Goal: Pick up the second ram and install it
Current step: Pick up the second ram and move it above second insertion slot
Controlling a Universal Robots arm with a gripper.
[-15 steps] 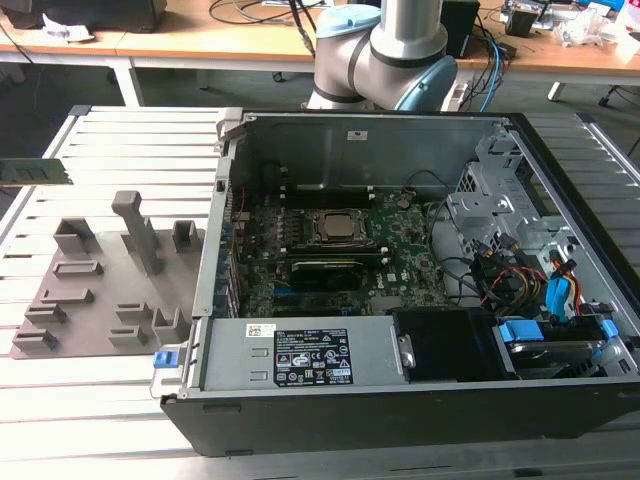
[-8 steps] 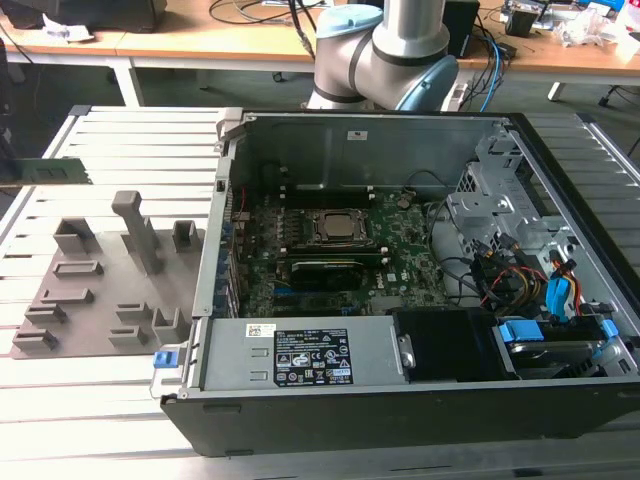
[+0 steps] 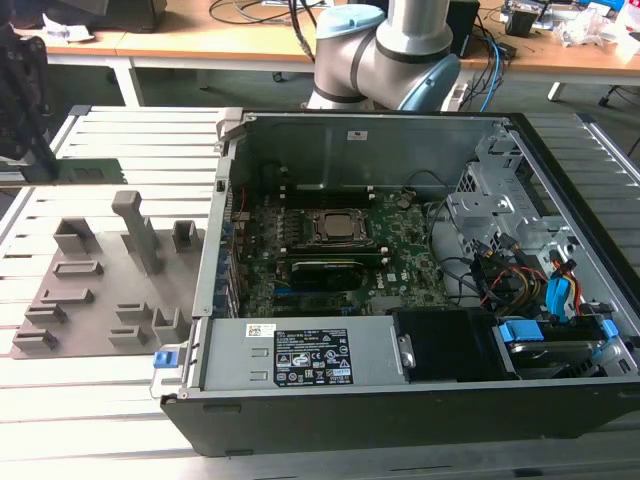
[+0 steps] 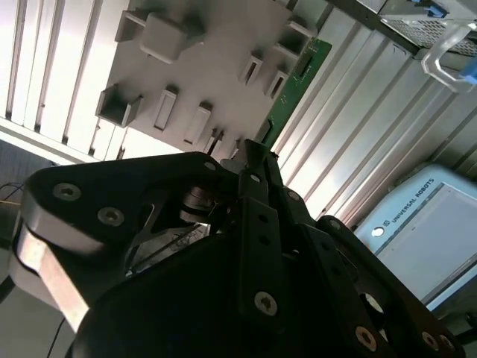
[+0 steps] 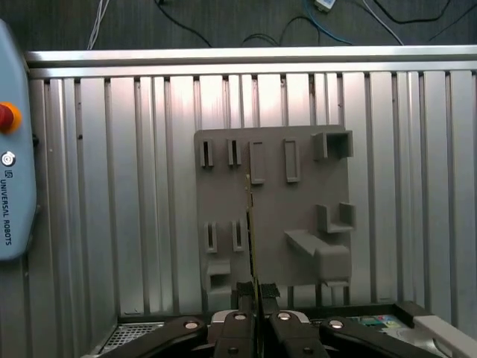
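**Second ram clenched in the claw over the parts plate**

The claw grips the second ram near its middle, so the stick juts out over the grey parts plate on the slatted counter. Pinching the flat faces probably leaves the long edges free for a slot. Edge-on in the first wrist view it is a thin line. In the second wrist view it reads as a long, narrow green strip. The open computer case stands beside the plate in the exterior view.
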